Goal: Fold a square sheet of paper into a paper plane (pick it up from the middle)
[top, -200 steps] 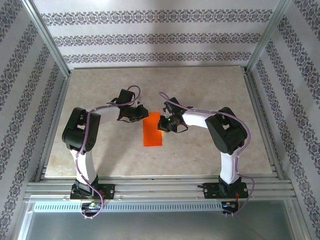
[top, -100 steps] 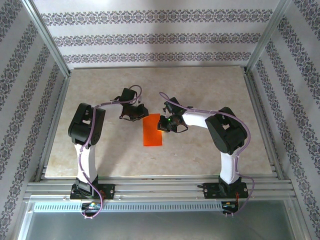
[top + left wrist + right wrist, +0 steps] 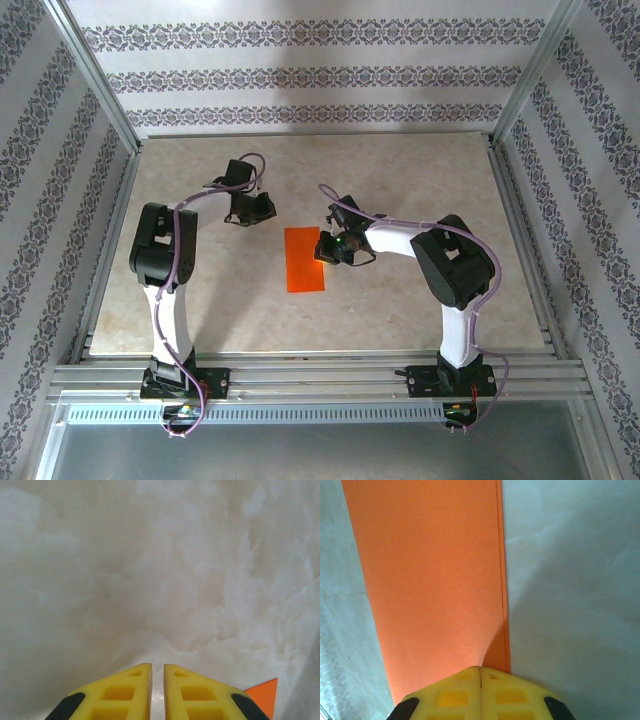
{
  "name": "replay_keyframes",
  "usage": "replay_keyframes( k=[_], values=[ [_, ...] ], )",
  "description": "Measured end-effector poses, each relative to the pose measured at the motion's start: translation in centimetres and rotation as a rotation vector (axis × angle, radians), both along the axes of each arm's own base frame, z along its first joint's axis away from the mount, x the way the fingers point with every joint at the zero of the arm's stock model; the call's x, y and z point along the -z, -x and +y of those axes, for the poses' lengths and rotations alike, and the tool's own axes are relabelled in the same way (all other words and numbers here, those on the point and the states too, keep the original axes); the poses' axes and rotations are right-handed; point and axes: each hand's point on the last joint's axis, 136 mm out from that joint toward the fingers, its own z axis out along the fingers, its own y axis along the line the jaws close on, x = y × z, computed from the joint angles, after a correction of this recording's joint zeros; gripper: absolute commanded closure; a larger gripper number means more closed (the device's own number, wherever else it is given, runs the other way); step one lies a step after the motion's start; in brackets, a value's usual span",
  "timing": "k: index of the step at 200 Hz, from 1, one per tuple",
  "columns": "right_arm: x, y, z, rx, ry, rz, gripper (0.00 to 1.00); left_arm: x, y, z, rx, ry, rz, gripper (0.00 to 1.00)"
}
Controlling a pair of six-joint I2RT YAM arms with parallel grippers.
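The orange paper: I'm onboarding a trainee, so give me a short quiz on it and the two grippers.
1. True or false: the left gripper rests on the orange paper.
2. The right gripper is: A open above the paper; B shut, tips down at the paper; C lifting the paper.
3. Fill in: the paper lies as a narrow ___, not a square.
Key: 1 false, it is over bare table; 2 B; 3 rectangle.
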Motion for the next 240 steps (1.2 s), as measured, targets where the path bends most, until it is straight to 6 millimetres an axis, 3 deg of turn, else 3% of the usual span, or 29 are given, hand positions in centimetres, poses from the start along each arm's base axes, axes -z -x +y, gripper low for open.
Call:
replay_keyframes(
  k=[30,54,96,142,169,212,240],
  values=[
    [-0.2,0.2,-0.6,0.085,-0.007,-0.013,1.00,-2.3,3.3,-1.0,0.007,0.041,-0.009,0.85],
    [-0.4,0.4,-1.8,0.187,0.001,-0.011,1.00,-3.5,7.1,-4.1,0.048,0.110,-0.005,0.85],
    [-0.5,0.6,-3.0,0.282,0.017,-0.003,1.00,-1.7,12.5,-9.2,0.110,0.238,0.098,0.86],
    [-0.5,0.2,-2.8,0.265,0.031,-0.002,1.00,0.1,12.2,-10.7,0.098,0.282,0.141,0.88],
    [-0.6,-0.5,-2.5,0.220,0.037,-0.023,0.99,1.5,12.3,-10.5,0.082,0.264,0.170,0.90],
    [-0.7,-1.8,-2.2,0.106,0.026,-0.061,0.98,1.9,11.8,-10.0,0.054,0.230,0.153,0.90],
    [-0.9,-1.7,-2.3,0.073,0.004,-0.067,0.90,2.0,11.7,-9.8,0.044,0.216,0.148,0.90]
  ],
)
